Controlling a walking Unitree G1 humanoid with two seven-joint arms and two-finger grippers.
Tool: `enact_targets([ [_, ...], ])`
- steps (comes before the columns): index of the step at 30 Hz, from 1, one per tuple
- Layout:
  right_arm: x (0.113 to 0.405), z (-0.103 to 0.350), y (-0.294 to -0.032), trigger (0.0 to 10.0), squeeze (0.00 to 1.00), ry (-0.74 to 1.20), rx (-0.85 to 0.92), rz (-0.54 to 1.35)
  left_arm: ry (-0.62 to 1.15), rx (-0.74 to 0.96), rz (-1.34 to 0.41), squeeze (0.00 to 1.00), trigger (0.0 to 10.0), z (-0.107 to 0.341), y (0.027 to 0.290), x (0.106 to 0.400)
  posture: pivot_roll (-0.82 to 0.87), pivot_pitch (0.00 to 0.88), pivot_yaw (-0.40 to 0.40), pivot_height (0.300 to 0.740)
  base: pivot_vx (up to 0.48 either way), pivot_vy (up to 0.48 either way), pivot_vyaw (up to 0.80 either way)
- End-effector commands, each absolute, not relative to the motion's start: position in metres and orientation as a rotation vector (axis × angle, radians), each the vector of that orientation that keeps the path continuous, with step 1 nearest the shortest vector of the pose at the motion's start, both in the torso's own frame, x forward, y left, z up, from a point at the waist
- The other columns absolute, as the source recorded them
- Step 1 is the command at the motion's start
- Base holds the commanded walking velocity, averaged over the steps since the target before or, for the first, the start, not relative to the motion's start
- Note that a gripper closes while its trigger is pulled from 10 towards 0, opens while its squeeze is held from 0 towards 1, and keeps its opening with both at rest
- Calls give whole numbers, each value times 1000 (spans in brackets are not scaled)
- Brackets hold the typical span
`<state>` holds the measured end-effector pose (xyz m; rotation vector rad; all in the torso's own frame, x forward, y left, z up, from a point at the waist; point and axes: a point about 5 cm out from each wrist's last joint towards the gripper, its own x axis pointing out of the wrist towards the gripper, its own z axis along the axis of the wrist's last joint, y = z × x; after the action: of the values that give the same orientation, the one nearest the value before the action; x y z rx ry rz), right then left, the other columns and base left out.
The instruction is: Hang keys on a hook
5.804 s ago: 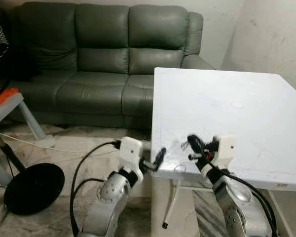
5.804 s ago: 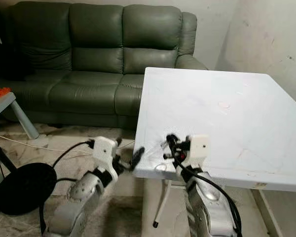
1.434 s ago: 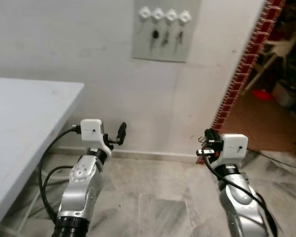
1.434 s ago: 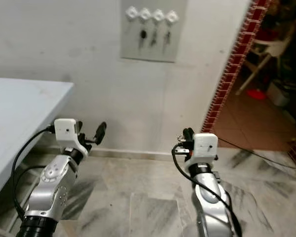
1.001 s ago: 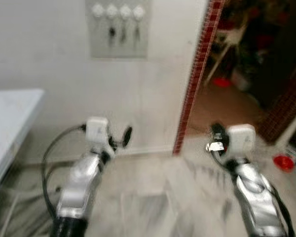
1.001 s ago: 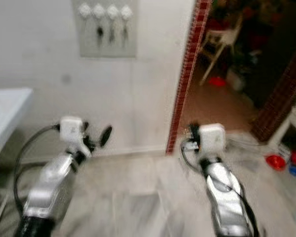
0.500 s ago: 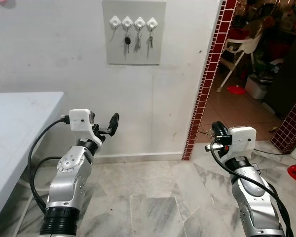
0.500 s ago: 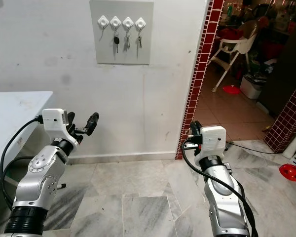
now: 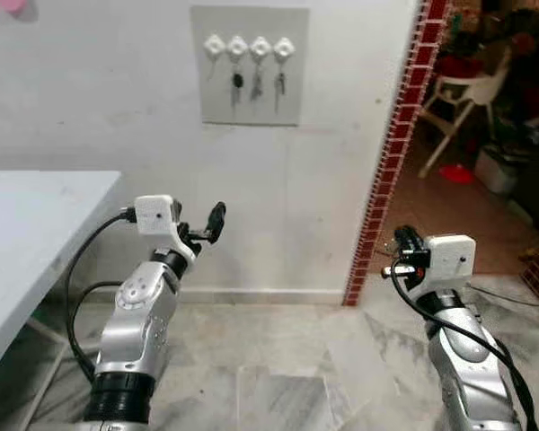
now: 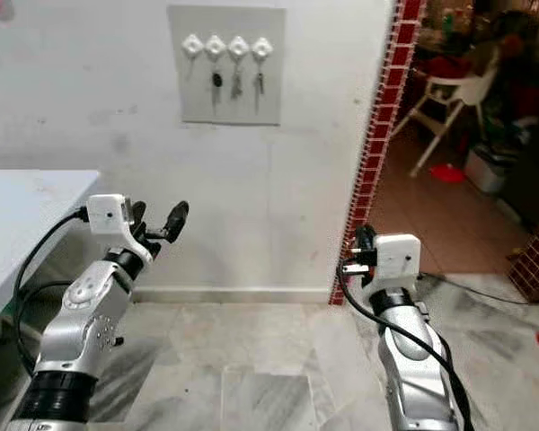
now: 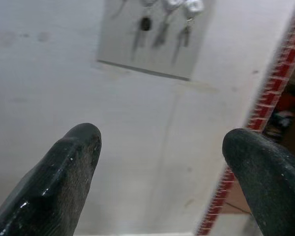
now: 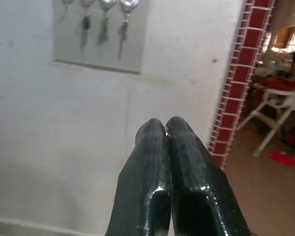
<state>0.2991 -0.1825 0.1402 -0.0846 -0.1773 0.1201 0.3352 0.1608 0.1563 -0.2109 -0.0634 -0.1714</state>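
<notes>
Grey panel [image 9: 250, 65] fixed to the whitewashed wall [image 9: 90, 108], high up and facing the robot. Carries four white hooks [image 9: 249, 46] in a row.
- First hook, leftmost: appears bare.
- Second hook: one key with a dark head [image 9: 238, 82] hanging.
- Third hook: pale metal keys [image 9: 258, 86] hanging.
- Fourth hook: another key [image 9: 279, 83] hanging.

Left pincer [image 9: 207, 227]: raised at mid-height, pointing toward the wall below the panel. Its two black fingers [image 11: 64, 172] stand wide apart with nothing between them; through the gap the wrist view takes in the panel and its hanging keys.

Right pincer [image 12: 166, 135]: held forward at about the same height, nearer the doorway. Fingers pressed together along their length. A thin glint of metal sits at the seam near the tips in the wrist view, and the head views show small metal pieces [image 9: 388, 268] hanging at the fingers; they look like the keys to be hung, though too small to say for certain. Well apart from the panel, lower and to its right.

White tabletop [image 9: 36, 233]: at the robot's left, beside the left arm; its visible part is bare.

Red-and-white brick edging [image 9: 397, 144]: runs up the corner where the wall ends. Beyond it, a tiled room with a white chair [image 9: 458, 90] and a red item [image 9: 455, 172] on the floor.

Floor [image 9: 278, 377]: grey-veined marble tiles.
</notes>
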Motion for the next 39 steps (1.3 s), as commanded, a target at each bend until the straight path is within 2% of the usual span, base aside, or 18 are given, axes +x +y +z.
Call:
enact_targets([
  [1, 298, 144, -190, 10000, 0, -191, -92, 99, -68, -220, -189, 0, 10000, 159, 153, 338, 16, 0, -15, 740, 345, 0, 0],
  [11, 298, 143, -191, 10000, 0, -189, -97, 106, -66, -233, -192, 0, 10000, 159, 151, 338, 14, 0, -18, 740, 344, 0, 0],
  [16, 298, 143, -191, 10000, 0, -189, -100, 112, -65, -238, -195, 0, 10000, 158, 150, 338, 13, 0, -19, 740, 319, 256, 0],
  [20, 297, 143, -192, 10000, 0, -188, -103, 115, -61, -242, -197, 0, 10000, 157, 149, 338, 12, 0, -22, 740, 268, 362, 0],
  [39, 297, 144, -193, 10000, 0, -189, -110, 123, -54, -205, -205, 0, 10000, 156, 146, 338, 11, 0, -27, 740, 14, 427, 0],
])
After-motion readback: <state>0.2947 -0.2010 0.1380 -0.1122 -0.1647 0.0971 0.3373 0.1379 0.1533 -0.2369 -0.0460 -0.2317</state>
